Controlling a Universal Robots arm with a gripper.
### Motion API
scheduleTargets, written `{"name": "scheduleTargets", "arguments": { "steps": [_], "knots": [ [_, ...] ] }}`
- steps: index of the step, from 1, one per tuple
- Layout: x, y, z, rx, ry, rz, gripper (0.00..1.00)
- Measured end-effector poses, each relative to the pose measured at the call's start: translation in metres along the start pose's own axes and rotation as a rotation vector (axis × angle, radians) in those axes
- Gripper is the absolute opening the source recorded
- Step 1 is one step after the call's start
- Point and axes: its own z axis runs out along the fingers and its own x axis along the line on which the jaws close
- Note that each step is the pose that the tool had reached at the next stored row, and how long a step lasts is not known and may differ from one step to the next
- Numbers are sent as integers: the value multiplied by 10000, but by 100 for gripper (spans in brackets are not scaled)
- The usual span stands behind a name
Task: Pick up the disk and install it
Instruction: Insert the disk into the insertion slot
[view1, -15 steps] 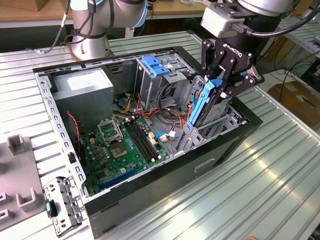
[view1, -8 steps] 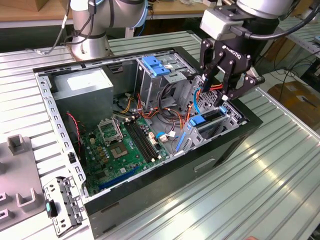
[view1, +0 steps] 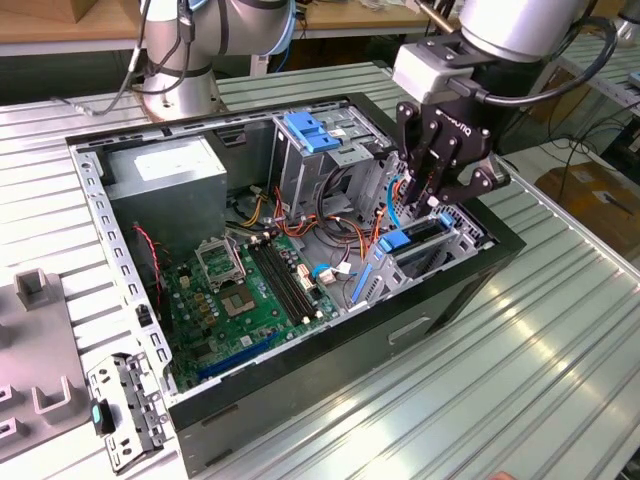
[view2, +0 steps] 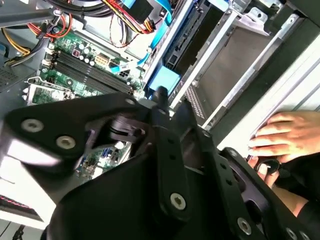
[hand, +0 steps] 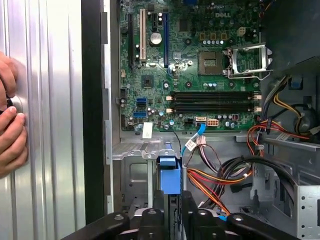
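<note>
My arm (view1: 515, 30) stretches in from the exterior view's right, with the wrist (view1: 430, 70) bent over. I see the gripper (view1: 421, 203) hanging from it, pointing almost straight down, tilted slightly toward the exterior view's left.

workshop | ribbed metal bench (view1: 560, 340) | opened computer case (view1: 330, 372)

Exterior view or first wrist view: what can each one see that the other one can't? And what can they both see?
The exterior view adds the grey power supply box, the arm's silver base and a loose metal bracket lying on the ribbed table. The first wrist view adds a person's hand resting on that table. Both share the green motherboard, the pincer and the disk with blue rails at the drive bay.
</note>
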Motion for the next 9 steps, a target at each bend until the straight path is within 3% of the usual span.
{"name": "scheduleTargets", "arguments": {
  "steps": [4, 9],
  "knots": [
    [-2, 0, 89, 0, -1, -1, 11],
    [-5, 1, 225, 0, 1, -10, 11]
  ]
}}
